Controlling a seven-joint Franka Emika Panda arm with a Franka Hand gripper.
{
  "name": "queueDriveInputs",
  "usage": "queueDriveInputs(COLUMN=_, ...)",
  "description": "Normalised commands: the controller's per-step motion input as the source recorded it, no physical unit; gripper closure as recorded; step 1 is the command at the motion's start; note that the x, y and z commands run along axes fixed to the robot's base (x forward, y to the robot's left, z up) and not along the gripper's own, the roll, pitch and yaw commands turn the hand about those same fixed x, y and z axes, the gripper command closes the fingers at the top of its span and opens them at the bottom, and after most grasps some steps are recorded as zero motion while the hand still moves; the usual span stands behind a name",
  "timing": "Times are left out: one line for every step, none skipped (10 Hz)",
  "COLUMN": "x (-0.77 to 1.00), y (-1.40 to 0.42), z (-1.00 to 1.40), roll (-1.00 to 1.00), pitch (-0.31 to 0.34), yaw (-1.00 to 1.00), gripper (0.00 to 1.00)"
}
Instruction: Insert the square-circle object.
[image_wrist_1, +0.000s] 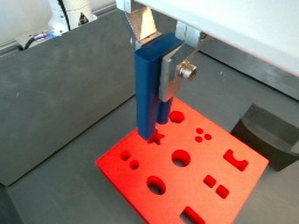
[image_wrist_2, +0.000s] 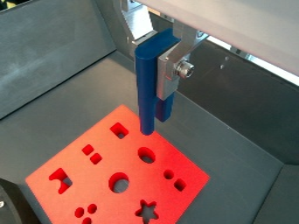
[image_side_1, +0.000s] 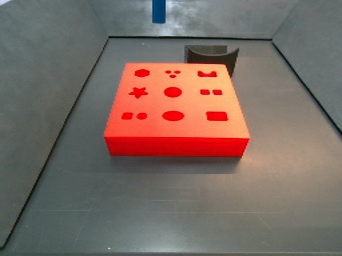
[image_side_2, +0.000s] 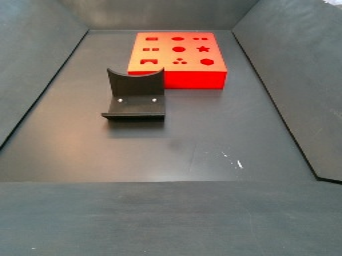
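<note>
Square-circle object (image_wrist_1: 149, 92) held upright by the gripper (image_wrist_1: 159, 87) above the red block (image_wrist_1: 176, 179).

In both wrist views the fingers (image_wrist_1: 176, 74) are clamped on the upper part of the dark-blue piece (image_wrist_2: 152, 79), whose lower end hangs well above the block (image_wrist_2: 117, 171) and its shaped holes. A dark grey curved piece (image_wrist_1: 271, 131) is seen beside the block. In a side view only the blue tip (image_side_1: 158, 10) shows at the top edge, high above the block (image_side_1: 174, 105) on the desk (image_side_1: 160, 200). In a side view the fixture (image_side_2: 134, 97) stands nearer than the block (image_side_2: 177, 58).
</note>
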Motion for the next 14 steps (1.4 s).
queueDriveInputs(x=0.00, y=-0.21, z=0.00, roll=0.09, pitch=0.000, yaw=0.00, gripper=1.00)
queueDriveInputs(x=-0.33, y=-0.16, z=-0.25, roll=0.03, pitch=-0.126, yaw=0.00, gripper=1.00)
queueDriveInputs(x=-0.23, y=-0.10, z=-0.55, roll=-0.03, pitch=-0.304, yaw=-0.51, gripper=1.00)
queueDriveInputs(x=-0.15, y=-0.09, z=-0.46, roll=-0.07, pitch=-0.339, yaw=-0.66, gripper=1.00)
queueDriveInputs(x=-0.04, y=-0.08, z=-0.40, roll=-0.09, pitch=-0.356, yaw=-0.71, gripper=1.00)
queueDriveInputs(x=-0.10, y=-0.04, z=-0.47, roll=-0.06, pitch=-0.323, yaw=-0.71, gripper=1.00)
queueDriveInputs(x=0.00, y=0.00, z=-0.75, roll=-0.03, pitch=-0.186, yaw=-0.54, gripper=1.00)
queueDriveInputs(x=0.00, y=-0.06, z=-0.86, roll=0.05, pitch=-0.101, yaw=-0.65, gripper=1.00)
queueDriveInputs(x=0.00, y=-0.07, z=-0.83, roll=0.16, pitch=0.000, yaw=-0.83, gripper=1.00)
queueDriveInputs(x=-0.01, y=0.00, z=-0.71, roll=0.09, pitch=0.000, yaw=-1.00, gripper=1.00)
queueDriveInputs(x=-0.03, y=0.00, z=-0.63, roll=0.09, pitch=0.017, yaw=-1.00, gripper=1.00)
queueDriveInputs(x=-0.07, y=0.00, z=-0.44, roll=0.11, pitch=0.087, yaw=-0.93, gripper=1.00)
queueDriveInputs(x=-0.03, y=0.00, z=-0.46, roll=0.17, pitch=0.000, yaw=-1.00, gripper=1.00)
queueDriveInputs(x=0.02, y=0.00, z=-0.42, roll=0.11, pitch=-0.034, yaw=-1.00, gripper=1.00)
